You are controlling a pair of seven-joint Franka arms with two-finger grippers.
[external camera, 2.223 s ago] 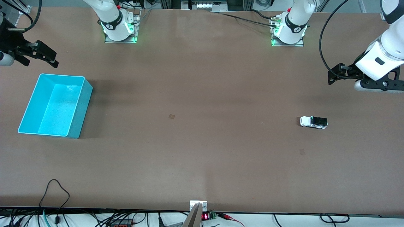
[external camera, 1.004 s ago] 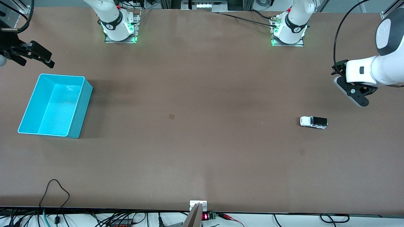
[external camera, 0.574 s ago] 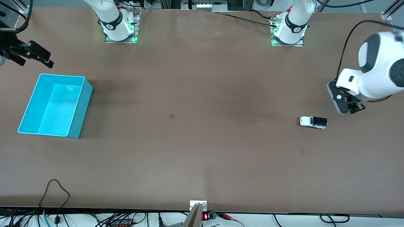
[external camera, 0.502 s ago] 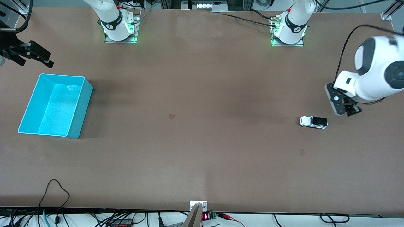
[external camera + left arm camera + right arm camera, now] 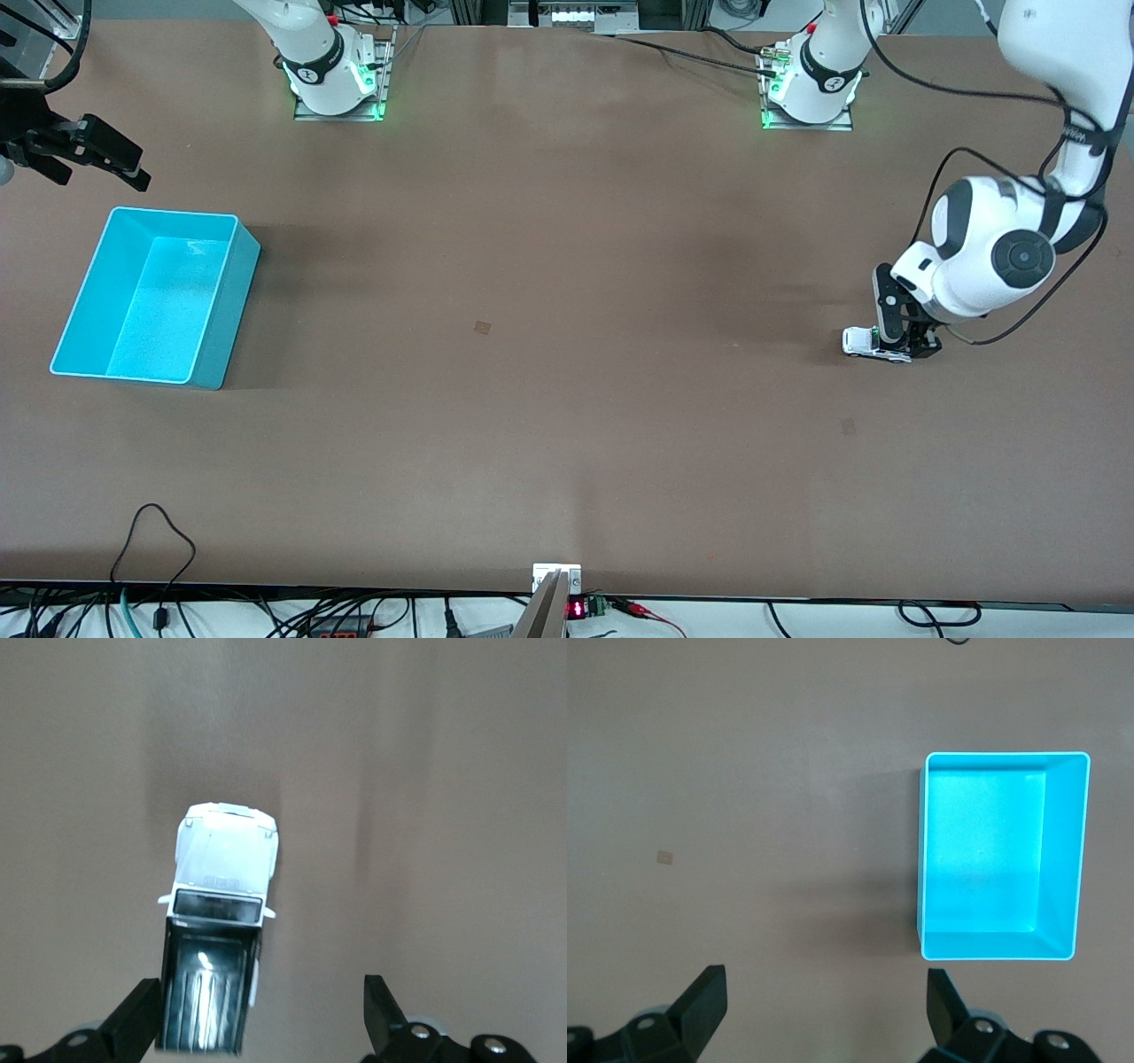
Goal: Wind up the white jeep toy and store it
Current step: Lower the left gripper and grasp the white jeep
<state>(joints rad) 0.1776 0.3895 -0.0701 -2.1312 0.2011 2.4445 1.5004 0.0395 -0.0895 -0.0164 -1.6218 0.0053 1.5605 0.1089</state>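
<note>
The white jeep toy (image 5: 858, 341) (image 5: 221, 868) stands on the brown table toward the left arm's end, its black roof panel partly covered by the hand above it. My left gripper (image 5: 905, 341) (image 5: 261, 1010) is low over the jeep's rear and open. The black rear end lies between the jaws, close to one finger (image 5: 137, 1023) and well apart from the other. My right gripper (image 5: 133, 166) (image 5: 824, 992) waits open with nothing in it, in the air beside the cyan bin (image 5: 177, 215) (image 5: 1001, 756).
The cyan bin holds nothing and stands at the right arm's end of the table. Both arm bases (image 5: 335, 84) (image 5: 811, 93) sit along the table's back edge. Cables (image 5: 155, 540) lie at the front edge. A small mark (image 5: 482, 327) shows mid-table.
The left arm has swung in from the table's end and come down over the jeep's rear, fingers still open. The jeep, the bin and the right arm have not moved.
</note>
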